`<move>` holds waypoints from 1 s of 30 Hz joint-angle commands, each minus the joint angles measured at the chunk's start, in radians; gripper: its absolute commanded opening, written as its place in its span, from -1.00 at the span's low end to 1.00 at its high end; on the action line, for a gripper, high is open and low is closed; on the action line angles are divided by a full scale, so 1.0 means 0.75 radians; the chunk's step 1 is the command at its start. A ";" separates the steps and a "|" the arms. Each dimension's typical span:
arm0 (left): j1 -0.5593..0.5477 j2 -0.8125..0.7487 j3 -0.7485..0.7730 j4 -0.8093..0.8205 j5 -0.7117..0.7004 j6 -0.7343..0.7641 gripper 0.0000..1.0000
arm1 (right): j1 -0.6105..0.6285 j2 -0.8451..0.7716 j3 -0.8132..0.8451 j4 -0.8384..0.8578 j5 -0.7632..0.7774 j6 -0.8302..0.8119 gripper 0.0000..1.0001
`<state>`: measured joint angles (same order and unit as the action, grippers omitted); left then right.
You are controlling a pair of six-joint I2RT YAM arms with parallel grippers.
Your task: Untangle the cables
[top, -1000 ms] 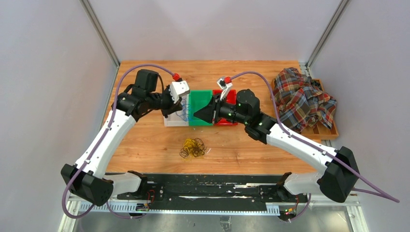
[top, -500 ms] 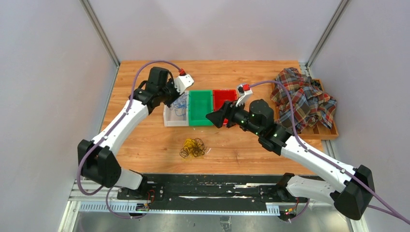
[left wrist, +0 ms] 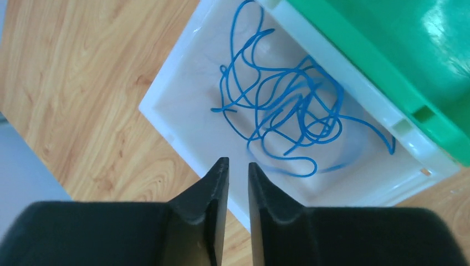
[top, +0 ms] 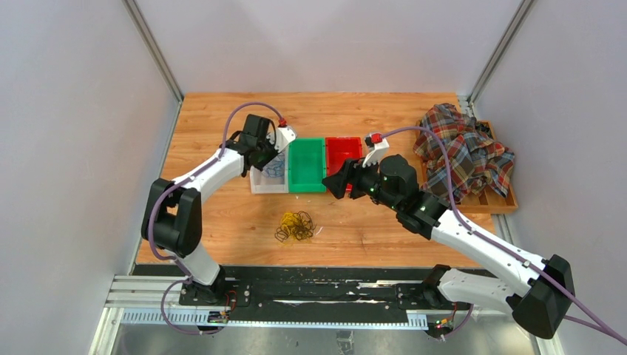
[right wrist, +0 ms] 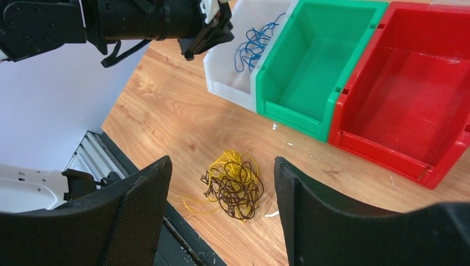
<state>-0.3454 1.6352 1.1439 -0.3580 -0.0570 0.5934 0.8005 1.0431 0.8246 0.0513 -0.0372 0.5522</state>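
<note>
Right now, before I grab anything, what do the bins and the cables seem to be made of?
White bin: plastic, its floor a plain pale grey-white. Green bin and red bin: opaque moulded plastic, glossy highlights. Blue cable: likely plastic-sheathed wire, smooth, holding springy loops. Yellow and dark cables on the table: probably the same.

the top camera looks down from above and behind over the whole table (top: 222, 214). the left wrist camera sits close above the white bin (left wrist: 183, 119), facing down. the right wrist camera looks slantwise from farther off; all three share that bin with its blue cable (left wrist: 288, 108).
</note>
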 commanded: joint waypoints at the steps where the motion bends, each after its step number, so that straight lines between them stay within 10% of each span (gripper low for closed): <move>1: 0.030 -0.001 0.006 0.066 -0.080 -0.005 -0.43 | -0.017 -0.016 -0.017 -0.034 0.043 -0.032 0.34; 9: 0.059 -0.088 0.026 -0.040 0.095 -0.068 0.39 | -0.019 0.001 -0.003 -0.051 0.040 -0.045 0.33; 20: 0.040 -0.226 0.185 -0.712 0.828 0.036 0.41 | -0.015 0.091 -0.023 -0.072 0.026 -0.047 0.32; 30: -0.192 -0.336 -0.164 -0.719 0.868 0.204 0.15 | -0.015 0.092 -0.066 -0.070 0.008 -0.059 0.21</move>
<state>-0.4713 1.3460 1.0485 -0.8719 0.5407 0.6823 0.8005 1.1278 0.7879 -0.0029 -0.0181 0.5278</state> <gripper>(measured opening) 0.622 0.618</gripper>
